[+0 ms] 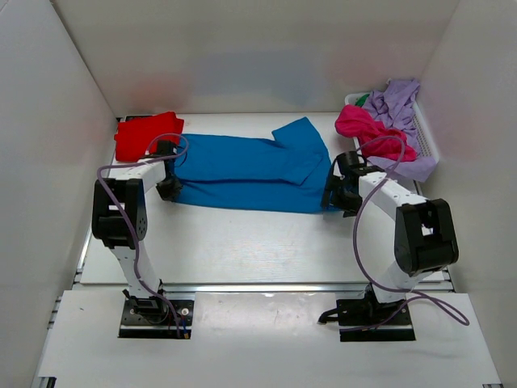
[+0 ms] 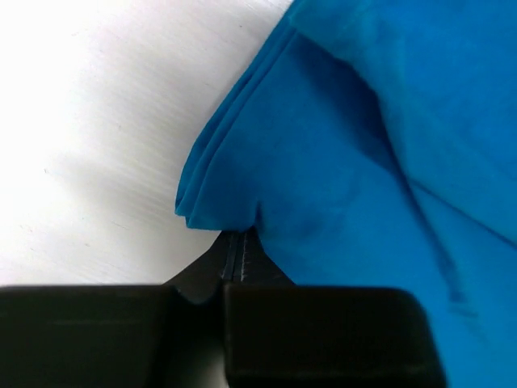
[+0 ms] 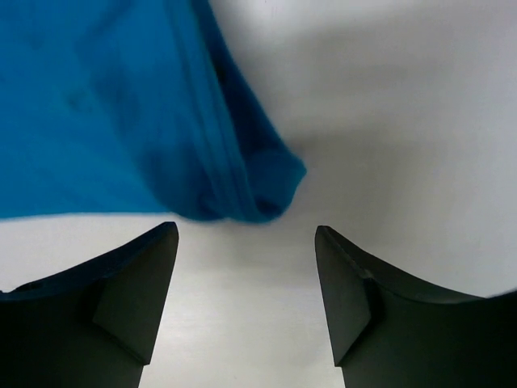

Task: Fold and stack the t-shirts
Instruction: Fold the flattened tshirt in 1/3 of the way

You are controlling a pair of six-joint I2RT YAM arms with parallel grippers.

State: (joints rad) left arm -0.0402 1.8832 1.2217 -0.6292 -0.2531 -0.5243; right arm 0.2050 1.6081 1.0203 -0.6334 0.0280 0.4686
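Your left gripper (image 2: pixel 236 252) is pinched shut on a layered corner of the bright blue soft cloth t-shirt (image 1: pixel 242 171), its tips hidden. Your right gripper (image 3: pixel 245 233) gapes beside the rolled hem, mid-table (image 1: pixel 242 250).

blue t-shirt (image 1: pixel 242 170): soft matt cloth | table (image 1: pixel 242 242): smooth white surface | jaws: black matt plastic
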